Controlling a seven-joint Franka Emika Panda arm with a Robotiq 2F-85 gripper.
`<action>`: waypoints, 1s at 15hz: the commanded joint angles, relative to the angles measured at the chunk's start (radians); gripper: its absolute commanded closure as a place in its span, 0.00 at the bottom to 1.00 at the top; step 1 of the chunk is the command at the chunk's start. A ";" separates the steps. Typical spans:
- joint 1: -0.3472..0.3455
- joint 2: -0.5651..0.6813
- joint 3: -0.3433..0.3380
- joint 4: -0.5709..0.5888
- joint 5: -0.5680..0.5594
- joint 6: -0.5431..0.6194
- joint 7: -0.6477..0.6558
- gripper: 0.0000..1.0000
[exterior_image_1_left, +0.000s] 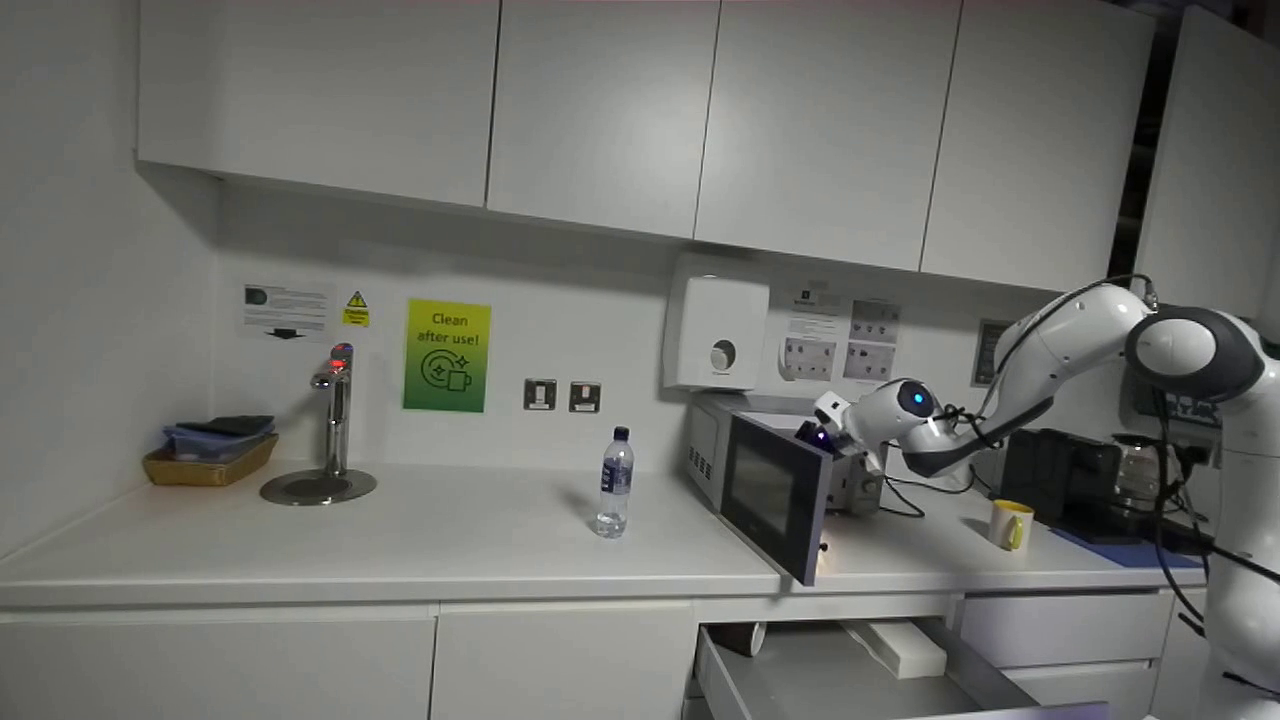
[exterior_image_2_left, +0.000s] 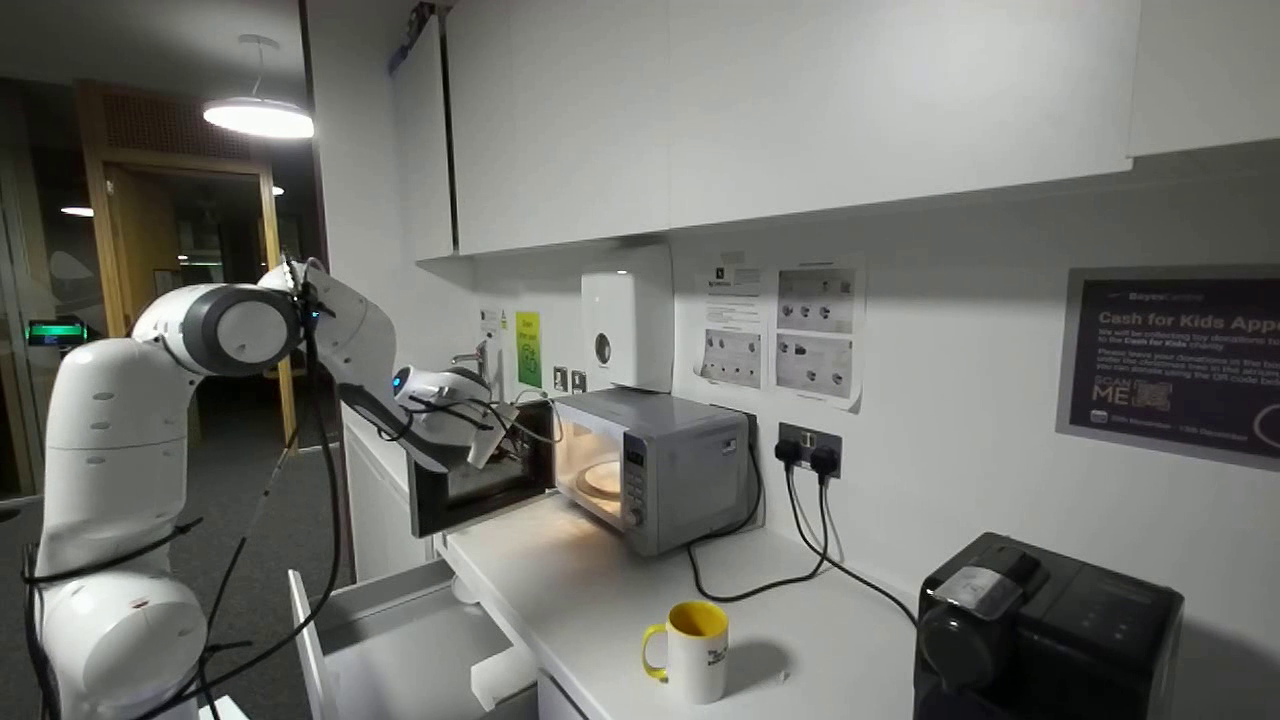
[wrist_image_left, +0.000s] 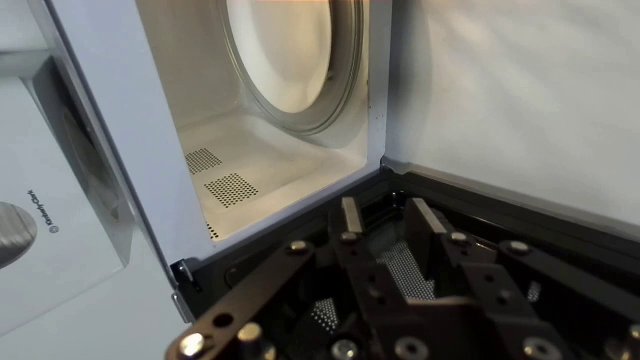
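My work in hand is at the microwave (exterior_image_2_left: 690, 480), right of the middle in an exterior view. Its door (exterior_image_1_left: 770, 495) stands swung well out, so I judge the opening done; shutting is not done. My gripper (wrist_image_left: 388, 215) fills the lower part of the wrist view, fingers (wrist_image_left: 419, 240) parted, a plain gap between them and nothing pinched there. They lie in front of the door's dark inner side; whether they touch it I cannot tell. Containers, noted in turn. Microwave cavity (wrist_image_left: 270, 162), upper middle of the wrist view: what looks like a white plate (wrist_image_left: 285, 55) sits on the round turntable (wrist_image_left: 302, 123); nothing shows on its visible part. Drawer (exterior_image_1_left: 810, 675), bottom right of an exterior view, pulled out below the tabletop (exterior_image_1_left: 430, 540): a white box-like item (exterior_image_1_left: 908, 655) at the right, a dark cup-like item (exterior_image_1_left: 735, 638) with a pale rim, tipped over, at the left. Mug (exterior_image_2_left: 695, 660), bottom middle of an exterior view: upright, yellow inside, its bottom hidden, so contents unknown. Bottle (exterior_image_1_left: 615, 485), near the middle of an exterior view: upright, capped, apparently some clear liquid low down. Tray (exterior_image_1_left: 185, 470), far left: blue and dark items (exterior_image_1_left: 205, 445). Mug and bottle both stand clear of my gripper.
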 joint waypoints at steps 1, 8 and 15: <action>-0.001 -0.147 -0.004 -0.134 0.018 -0.052 0.049 0.51; -0.005 -0.303 -0.002 -0.278 0.026 -0.144 0.116 0.00; -0.009 -0.414 0.000 -0.363 0.069 -0.218 0.116 0.00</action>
